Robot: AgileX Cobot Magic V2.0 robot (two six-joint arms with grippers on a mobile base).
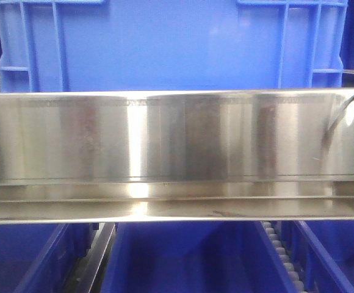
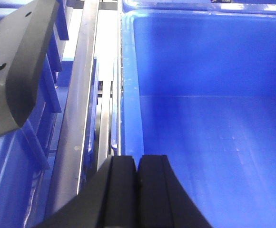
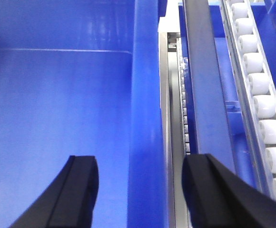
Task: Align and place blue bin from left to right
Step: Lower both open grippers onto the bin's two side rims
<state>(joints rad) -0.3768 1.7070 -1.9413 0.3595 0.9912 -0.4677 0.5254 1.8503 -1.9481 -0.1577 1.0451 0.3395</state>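
Steel rail (image 1: pixel 165 140) spans the front; beyond it sits the bin (image 1: pixel 165 49), bright blue, smooth-walled, ribbed near corners. Left gripper (image 2: pixel 138 164) is pressed closed by its left wall; right gripper (image 3: pixel 140 161) gapes wide astride the right wall.

Bright blue bin (image 1: pixel 165 49), silver rail (image 1: pixel 165 140), black fingers (image 3: pixel 78 190), white rollers (image 3: pixel 259 83)

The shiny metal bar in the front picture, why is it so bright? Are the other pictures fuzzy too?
Front view: the metal bar reflects light, so white glare streaks cross it. Left wrist view: the left pincer sits very near the lens and looks soft, and the top edge is washed out white. Right wrist view: fairly sharp, with pale shine on the blue bin.
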